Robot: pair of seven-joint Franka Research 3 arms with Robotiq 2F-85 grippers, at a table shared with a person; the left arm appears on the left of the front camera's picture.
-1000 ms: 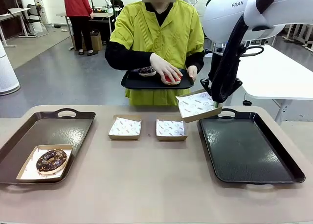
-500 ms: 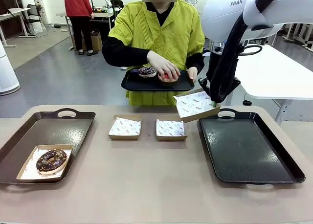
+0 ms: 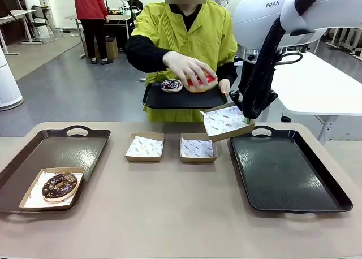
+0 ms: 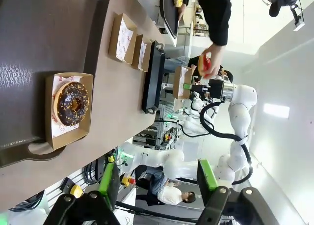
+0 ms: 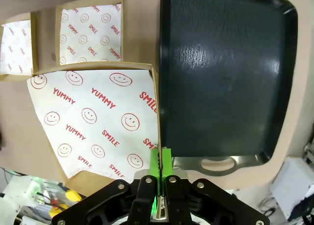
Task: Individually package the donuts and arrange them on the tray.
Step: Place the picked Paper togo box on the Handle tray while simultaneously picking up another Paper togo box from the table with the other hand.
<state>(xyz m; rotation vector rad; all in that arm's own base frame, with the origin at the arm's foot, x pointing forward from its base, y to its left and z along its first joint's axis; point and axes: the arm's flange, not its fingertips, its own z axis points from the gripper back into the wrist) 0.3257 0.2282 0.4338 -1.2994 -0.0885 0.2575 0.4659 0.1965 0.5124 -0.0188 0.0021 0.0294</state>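
A box (image 3: 225, 121) is clamped by the right gripper (image 5: 160, 158) over the black tray's (image 3: 288, 174) far corner; the red donut (image 3: 205, 80) is held beyond it by a hand (image 3: 189, 67); the left gripper (image 4: 158, 180) is spread open.

Straight past the closed jaws of the right gripper (image 5: 159, 158) the black tray (image 5: 225, 77) lies bare, free to reach. The box (image 5: 93, 122) pinched in them blocks one side, two more boxes (image 5: 91, 31) sitting just beyond it.

Probably a robotics lab, I'd say: beyond my right pincer (image 3: 245, 113) stands a white desk (image 3: 317, 83) on bare grey floor (image 3: 73, 92).
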